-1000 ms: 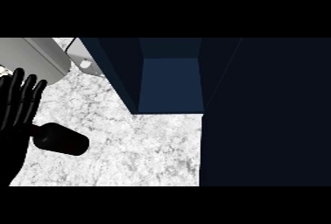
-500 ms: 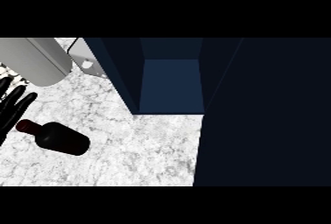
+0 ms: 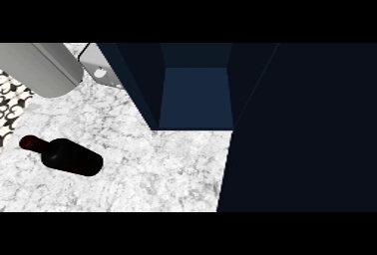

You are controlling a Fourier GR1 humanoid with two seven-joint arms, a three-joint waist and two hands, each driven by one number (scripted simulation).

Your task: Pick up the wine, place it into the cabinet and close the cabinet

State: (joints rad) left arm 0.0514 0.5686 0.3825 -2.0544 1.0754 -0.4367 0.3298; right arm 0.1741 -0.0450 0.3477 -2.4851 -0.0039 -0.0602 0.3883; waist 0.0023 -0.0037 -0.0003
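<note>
The wine bottle (image 3: pixel 65 157) is dark with a reddish neck pointing left, and it lies on its side on the marble counter (image 3: pixel 147 169), nothing touching it. The navy cabinet (image 3: pixel 195 94) stands open behind it to the right, its inside empty. Its door (image 3: pixel 302 129) fills the right side of the view. A grey rounded object crosses the top left corner. Below it, a black-and-white patterned surface shows at the left edge, apart from the bottle. Both my hands are out of view.
A small silver object (image 3: pixel 99 73) sits at the back beside the cabinet's left wall. Bare marble runs from the bottle to the cabinet's opening and the door's lower edge.
My left hand was over the bottle's neck a second ago. It has drawn back left out of view, leaving the bottle lying in the same place. The grey rounded object shows about as large as before.
</note>
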